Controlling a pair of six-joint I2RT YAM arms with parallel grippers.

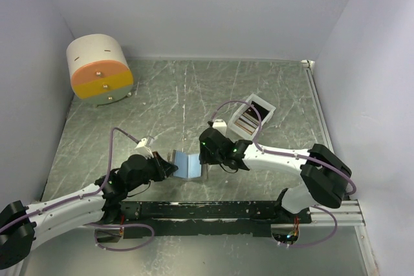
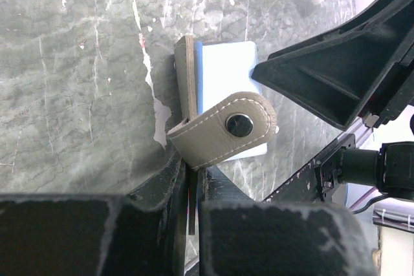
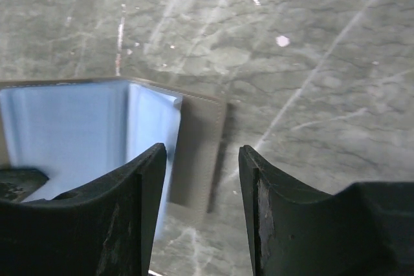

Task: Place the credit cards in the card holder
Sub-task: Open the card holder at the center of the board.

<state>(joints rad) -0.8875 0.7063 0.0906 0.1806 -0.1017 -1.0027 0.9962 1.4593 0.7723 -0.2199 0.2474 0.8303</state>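
At mid-table (image 1: 162,95), left jaws pinch the card holder's (image 1: 187,165) edge; right jaws gape over its flap.

Matt stitched-leather card holder (image 2: 220,135), marbled table (image 2: 65,63)

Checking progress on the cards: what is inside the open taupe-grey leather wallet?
Only light blue lining shows inside the taupe-grey bifold wallet; no card is visible. The left gripper, pinching one flap, and the right gripper hide part of the lining.
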